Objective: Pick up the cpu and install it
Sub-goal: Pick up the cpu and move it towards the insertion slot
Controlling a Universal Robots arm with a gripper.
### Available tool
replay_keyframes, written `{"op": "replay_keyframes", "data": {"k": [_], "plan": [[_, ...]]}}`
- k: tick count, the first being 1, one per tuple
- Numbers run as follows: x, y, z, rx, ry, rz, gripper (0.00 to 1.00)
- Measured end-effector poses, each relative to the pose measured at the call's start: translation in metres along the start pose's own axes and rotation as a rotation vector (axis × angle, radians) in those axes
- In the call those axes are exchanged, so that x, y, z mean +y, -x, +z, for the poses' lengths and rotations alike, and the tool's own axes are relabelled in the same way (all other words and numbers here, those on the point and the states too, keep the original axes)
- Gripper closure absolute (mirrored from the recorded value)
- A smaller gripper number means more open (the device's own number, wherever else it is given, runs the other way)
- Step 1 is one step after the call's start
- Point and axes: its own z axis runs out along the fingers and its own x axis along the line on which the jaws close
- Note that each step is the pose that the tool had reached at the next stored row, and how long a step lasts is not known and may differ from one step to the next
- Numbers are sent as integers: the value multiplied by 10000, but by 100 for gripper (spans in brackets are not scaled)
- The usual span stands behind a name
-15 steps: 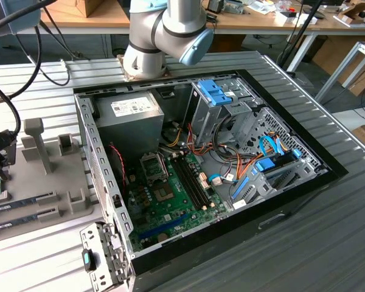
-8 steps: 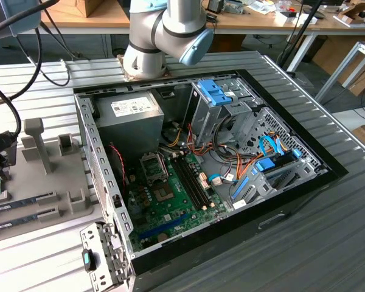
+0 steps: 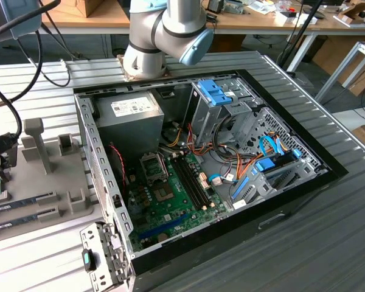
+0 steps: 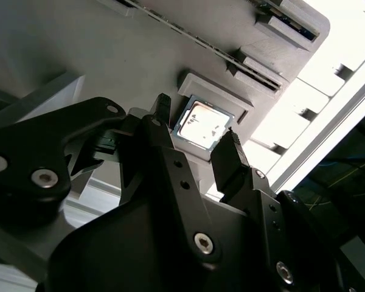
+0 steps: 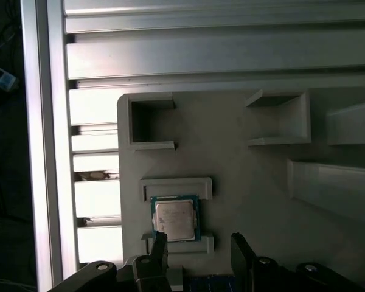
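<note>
- Ribbed aluminium table (image 3: pixel 328 243) carries everything I'm working with: an open computer case (image 3: pixel 109 201) with its motherboard (image 3: pixel 170 207) facing up, and a grey fixture plate (image 5: pixel 231 158) off to the exterior view's left.
- The cpu (image 5: pixel 174 218) lies flat in a shallow nest (image 5: pixel 176 185) moulded into that plate, silver top up, with its green rim showing all round. It has not been lifted.
- The gripper (image 5: pixel 200 238) is over the nest with its jaws spread. In both wrist views one fingertip (image 4: pixel 163 103) appears on each side of the chip, and nothing is pinched between them.
- I can't tell how far the tips stand above the plate (both wrist views look down along the fingers, so depth is guesswork).
- My judgement of the step in hand: lining up for the pick, before the squeeze.
- What worries me most is the nest's raised lips, which sit just beside the chip. A tip that lands on a lip instead of the chip's thin edge could close on plastic, or tip the chip up on one side.
- An off-centre squeeze could also twist the chip in the jaws, and a skewed chip would not sit square in the socket (image 3: pixel 153 167).
- The edges are thin and smooth, so a shallow grip may slip.
</note>
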Motion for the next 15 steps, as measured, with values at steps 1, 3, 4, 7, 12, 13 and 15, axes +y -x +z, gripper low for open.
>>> {"op": "replay_keyframes", "data": {"k": [1,3,4,7,12,13,15], "plan": [[0,0,2,0,0,0,46],[0,0,14,-2,1,0,46],[0,0,22,0,0,0,46],[0,-4,42,2,-1,1,46],[-1,-26,64,0,0,0,46],[-1,-28,68,0,0,-1,46],[-1,-30,71,1,-1,0,46]]}}
